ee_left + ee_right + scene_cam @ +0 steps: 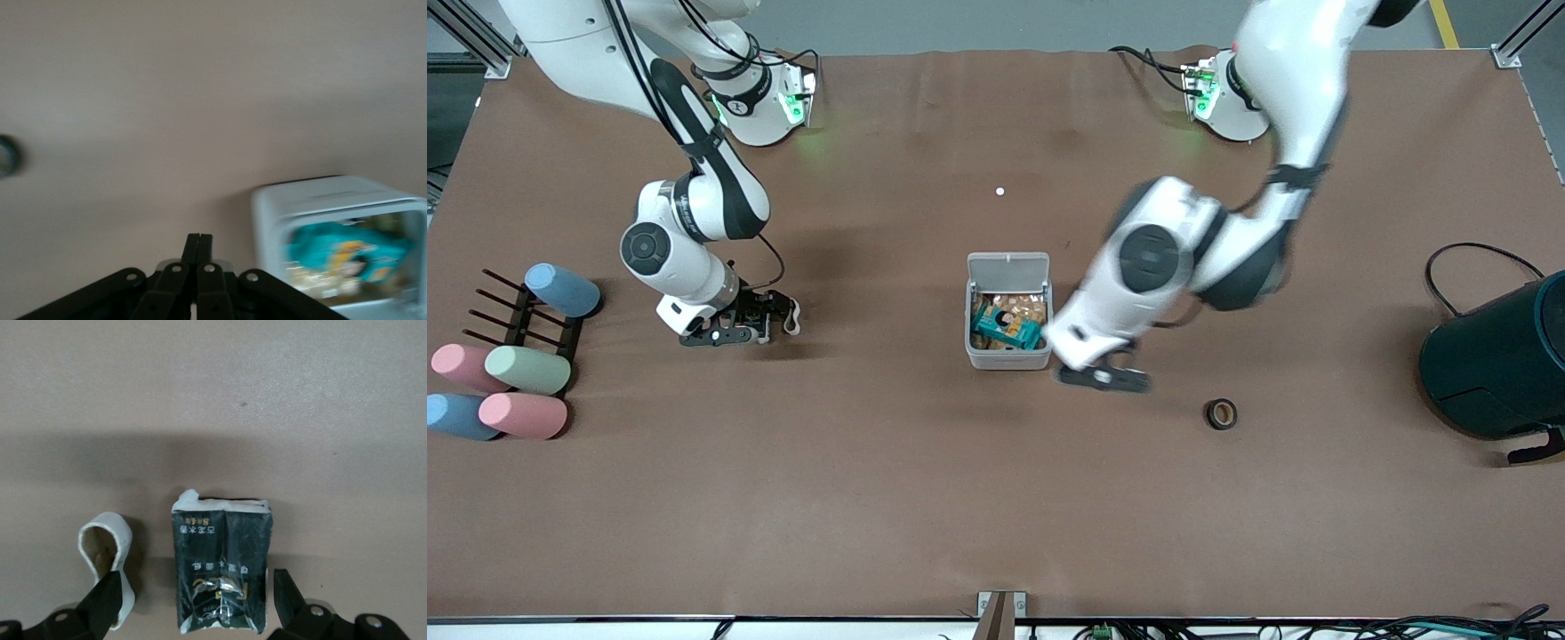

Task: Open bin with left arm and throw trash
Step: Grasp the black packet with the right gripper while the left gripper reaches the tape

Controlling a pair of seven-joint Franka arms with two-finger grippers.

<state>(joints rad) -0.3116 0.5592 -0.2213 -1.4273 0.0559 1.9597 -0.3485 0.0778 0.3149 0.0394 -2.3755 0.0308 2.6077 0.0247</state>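
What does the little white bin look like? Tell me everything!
The bin is a small square box with rounded corners, whitish-grey, and it looks like plastic. Its flat lid is flipped open and stands up at the edge farthest from the front camera. Inside lie a teal packet and tan, crumbly-looking bits. It stands upright near the middle of the table. The left gripper, fingers shut, is in the air, well above the table and clear of the bin.
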